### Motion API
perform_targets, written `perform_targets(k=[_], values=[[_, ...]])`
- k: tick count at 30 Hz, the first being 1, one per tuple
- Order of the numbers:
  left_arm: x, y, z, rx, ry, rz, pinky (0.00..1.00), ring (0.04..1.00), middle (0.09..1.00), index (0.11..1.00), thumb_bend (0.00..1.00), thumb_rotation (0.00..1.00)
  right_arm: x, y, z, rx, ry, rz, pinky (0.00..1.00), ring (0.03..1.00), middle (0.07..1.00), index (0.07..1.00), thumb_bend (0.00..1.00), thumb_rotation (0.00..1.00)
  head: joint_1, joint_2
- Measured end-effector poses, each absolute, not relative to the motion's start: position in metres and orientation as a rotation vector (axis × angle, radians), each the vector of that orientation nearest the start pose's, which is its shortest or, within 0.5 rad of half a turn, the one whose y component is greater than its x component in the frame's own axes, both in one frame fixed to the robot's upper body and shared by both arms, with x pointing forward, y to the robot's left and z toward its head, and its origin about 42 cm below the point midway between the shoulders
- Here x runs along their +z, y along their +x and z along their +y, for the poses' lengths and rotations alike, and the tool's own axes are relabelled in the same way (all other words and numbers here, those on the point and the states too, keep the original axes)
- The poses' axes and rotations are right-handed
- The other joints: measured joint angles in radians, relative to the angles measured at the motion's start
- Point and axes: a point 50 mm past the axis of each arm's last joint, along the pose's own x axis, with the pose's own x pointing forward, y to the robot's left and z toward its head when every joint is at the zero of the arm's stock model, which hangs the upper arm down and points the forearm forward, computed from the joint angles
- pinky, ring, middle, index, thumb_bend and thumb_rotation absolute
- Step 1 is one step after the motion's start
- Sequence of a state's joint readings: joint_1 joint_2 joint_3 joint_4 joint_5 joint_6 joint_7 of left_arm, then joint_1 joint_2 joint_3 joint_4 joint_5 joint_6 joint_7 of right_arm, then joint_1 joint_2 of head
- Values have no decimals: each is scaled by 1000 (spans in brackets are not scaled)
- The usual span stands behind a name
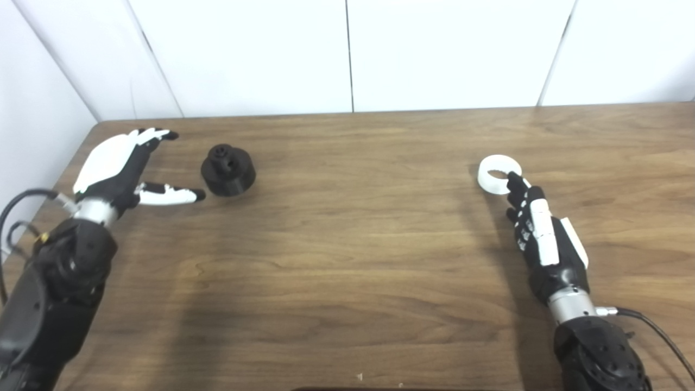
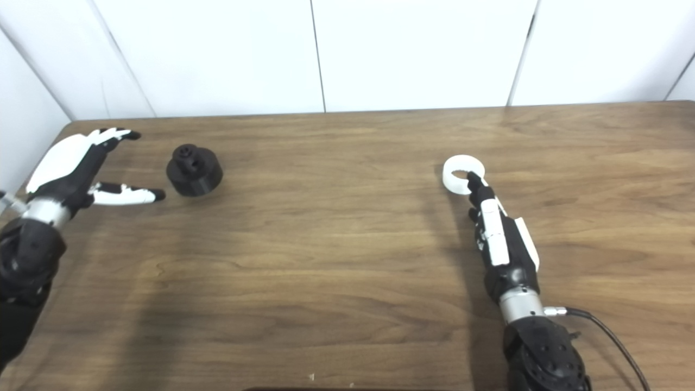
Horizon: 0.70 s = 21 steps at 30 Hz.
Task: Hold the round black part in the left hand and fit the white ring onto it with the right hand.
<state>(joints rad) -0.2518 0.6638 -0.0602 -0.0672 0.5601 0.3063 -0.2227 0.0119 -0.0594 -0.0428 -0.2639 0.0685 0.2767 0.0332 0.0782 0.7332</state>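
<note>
Left hand (image 1: 117, 165) spread beside black part (image 1: 228, 169); right hand (image 1: 543, 231) fingertips touch white ring (image 1: 497, 172), grip unclear

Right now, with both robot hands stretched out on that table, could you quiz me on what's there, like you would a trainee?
1. True or false: the left hand already holds the round black part.
2. What does the right hand reach toward? A) a blue cup B) the white ring C) a screwdriver
3. Fill in: the black part stands on the wooden ____.

Key:
1. False. The hand is open beside the part, with a gap between them.
2. B. The fingertips overlap the ring's near edge; the ring is not lifted.
3. table.
</note>
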Motion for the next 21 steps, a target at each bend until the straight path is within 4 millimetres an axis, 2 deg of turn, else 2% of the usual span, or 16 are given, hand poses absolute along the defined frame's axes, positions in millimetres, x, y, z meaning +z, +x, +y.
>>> perform_targets(k=[4, 10, 21], values=[[214, 366, 394, -31, 1202, 154, 889, 1000, 950, 841, 943, 412, 147, 276, -241, 2, 0, 20, 1000, 982, 967, 929, 543, 1000, 3, 0], [193, 373, 396, -100, 1199, 256, 870, 1000, 953, 852, 966, 489, 148, 276, -246, 6, -15, 15, 1000, 981, 967, 929, 566, 1000, 2, 0], [189, 387, 392, -126, 1195, 292, 853, 987, 946, 841, 951, 514, 149, 276, -247, 7, -8, 13, 1000, 978, 962, 924, 586, 1000, -2, 0]])
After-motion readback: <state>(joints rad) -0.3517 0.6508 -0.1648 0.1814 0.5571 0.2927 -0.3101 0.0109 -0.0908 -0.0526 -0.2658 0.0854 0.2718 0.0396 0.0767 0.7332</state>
